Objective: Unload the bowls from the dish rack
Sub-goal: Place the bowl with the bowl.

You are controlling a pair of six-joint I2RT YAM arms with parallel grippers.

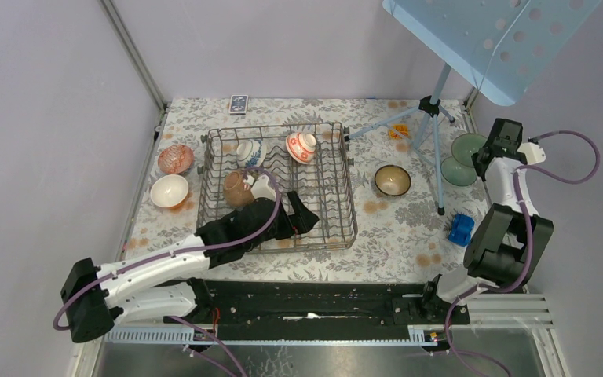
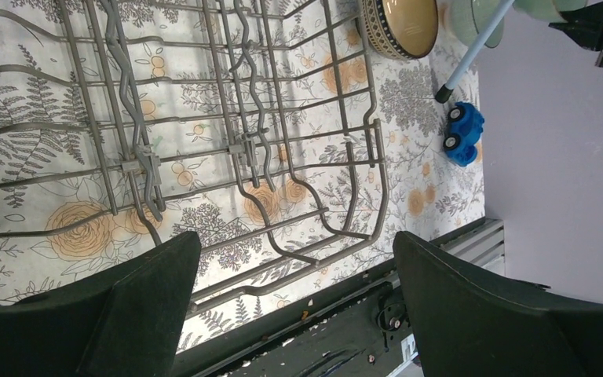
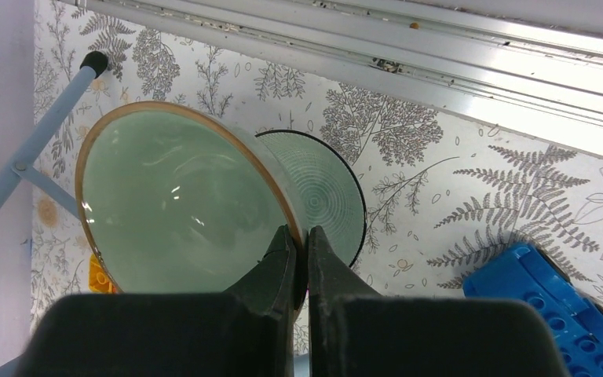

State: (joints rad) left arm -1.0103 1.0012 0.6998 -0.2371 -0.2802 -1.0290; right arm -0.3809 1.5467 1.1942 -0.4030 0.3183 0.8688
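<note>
**Pincers.** The left gripper (image 2: 294, 243) is released, jaws spread wide with nothing between them. It hangs over the front of the dish rack (image 1: 351, 196). The right gripper (image 3: 301, 234) is clenched, fingertips at the rim of a green bowl (image 3: 173, 204) far right of the rack. The rim is pinched.

**Progress.**
- Out of the rack: a red bowl (image 1: 176, 159) and a white bowl (image 1: 169, 191) left of it, a dark bowl (image 1: 392, 180) right of it, and a second green bowl (image 3: 322, 196) touching the first.
- In the rack: a brown bowl (image 1: 236, 189), a blue-and-white bowl (image 1: 250, 152), and a red-and-white bowl (image 1: 301, 147).

The task looks a little over half done.

**Clearances.**
- Upright tines and wire walls enclose every remaining bowl, so lifts probably need to go straight up.
- The tripod (image 1: 437, 149) legs stand right of the rack, near the green bowls.
- Bare cloth lies front-right of the rack, towards the toy car (image 1: 461, 229)
</note>
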